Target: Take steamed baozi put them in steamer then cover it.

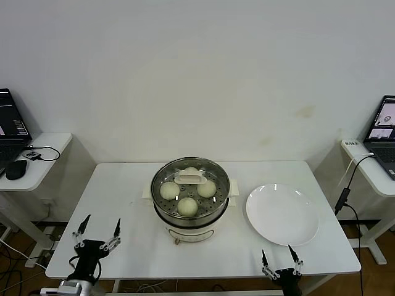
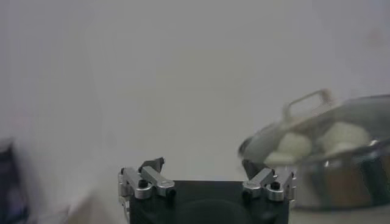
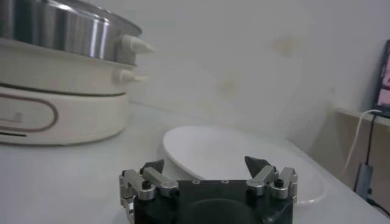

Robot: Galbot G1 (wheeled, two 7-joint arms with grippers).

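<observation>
Baozi (image 1: 187, 206): four of them, all inside the steamer (image 1: 191, 220), which sits mid-counter (image 1: 123, 191). Head view shows them through the clear glass lid (image 1: 213, 172), which is on the pot with its cream handle (image 1: 190, 179) on top. One lid, one steamer, one white plate (image 1: 282, 214) just right of the steamer, nothing on it.

My left pincer (image 1: 99, 227) hangs at the near left edge of the counter, fingers spread wide, holding nothing. My right pincer (image 1: 278, 256) hangs at the near right edge, in front of the plate, also spread wide and holding nothing. Both well apart from the steamer.

View differences:
- Left wrist view: left pincer (image 2: 204, 168), and beyond it the lidded steamer (image 2: 341, 182) side-on, lid handle (image 2: 308, 103) sticking up, only about three baozi (image 2: 294, 147) discernible through the glass, blurred. Plate not visible there.
- Right wrist view: right pincer (image 3: 204, 164), plate (image 3: 225, 152) just ahead of it, steamer's steel wall (image 3: 61, 30) above its white base (image 3: 58, 103), cream side handle (image 3: 135, 44) in profile. Baozi and lid not visible from this angle.
- The head view shows the two laptops, one on each side desk: left (image 1: 12, 126), right (image 1: 382, 126); the right wrist view also shows part of the right one.
</observation>
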